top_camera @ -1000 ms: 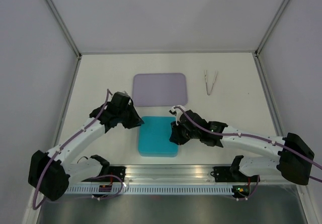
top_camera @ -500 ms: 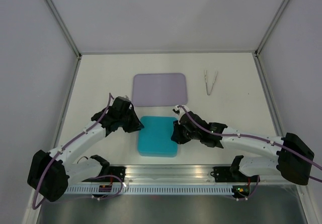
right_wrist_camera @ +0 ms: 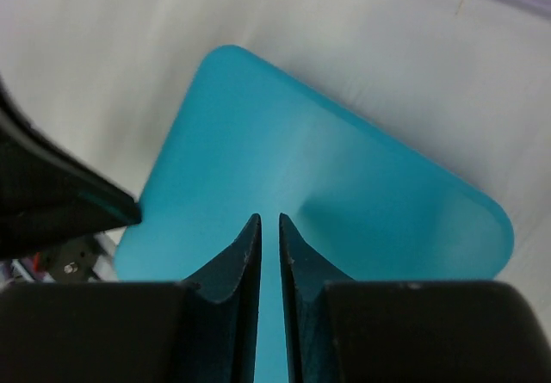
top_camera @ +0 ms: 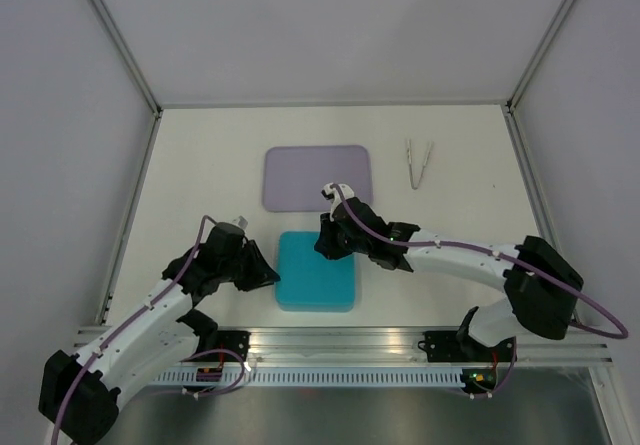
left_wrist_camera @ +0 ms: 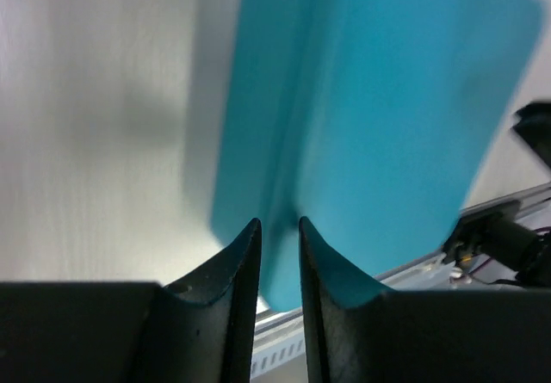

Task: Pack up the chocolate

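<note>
Right claw point(right_wrist_camera: 269, 221) now at teal box point(top_camera: 315, 277) far edge, left claw point(left_wrist_camera: 279, 224) beside — left part open, right clenched (contents hidden)

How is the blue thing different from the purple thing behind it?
The blue box is bright turquoise and nearly square; the purple tray is pale and wider. The blue box looks thick, with a visible side; the purple tray looks thin. Both have rounded corners and lie flat on the table.
</note>
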You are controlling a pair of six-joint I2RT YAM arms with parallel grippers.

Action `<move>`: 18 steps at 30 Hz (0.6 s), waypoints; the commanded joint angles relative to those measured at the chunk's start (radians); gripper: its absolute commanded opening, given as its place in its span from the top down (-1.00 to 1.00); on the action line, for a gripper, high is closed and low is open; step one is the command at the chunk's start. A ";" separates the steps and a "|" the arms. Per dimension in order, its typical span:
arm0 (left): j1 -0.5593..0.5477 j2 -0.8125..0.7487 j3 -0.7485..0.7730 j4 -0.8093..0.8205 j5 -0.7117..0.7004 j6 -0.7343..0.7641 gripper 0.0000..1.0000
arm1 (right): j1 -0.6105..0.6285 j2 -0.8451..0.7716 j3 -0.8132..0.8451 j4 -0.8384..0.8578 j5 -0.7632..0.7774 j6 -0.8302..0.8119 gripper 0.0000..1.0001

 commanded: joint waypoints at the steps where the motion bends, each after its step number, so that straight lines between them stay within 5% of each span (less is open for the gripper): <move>1: -0.005 -0.033 -0.121 -0.017 0.048 -0.042 0.42 | -0.037 0.116 0.002 0.070 -0.031 0.038 0.64; 7: -0.005 -0.042 -0.141 -0.047 -0.001 -0.042 0.48 | -0.046 0.179 -0.030 0.070 -0.027 0.049 0.66; 12: -0.005 -0.106 0.046 -0.144 -0.120 -0.027 0.40 | -0.045 0.107 0.054 0.032 -0.033 -0.007 0.60; 16: -0.005 -0.105 0.225 -0.195 -0.246 0.027 -0.29 | -0.048 -0.031 0.135 -0.037 0.063 -0.020 0.30; 17: -0.005 -0.097 0.291 -0.202 -0.269 0.039 -0.72 | -0.049 -0.054 0.146 -0.095 0.140 -0.009 0.21; 18: -0.005 -0.093 0.322 -0.211 -0.295 0.048 -0.99 | -0.056 -0.077 0.157 -0.129 0.168 0.011 -0.09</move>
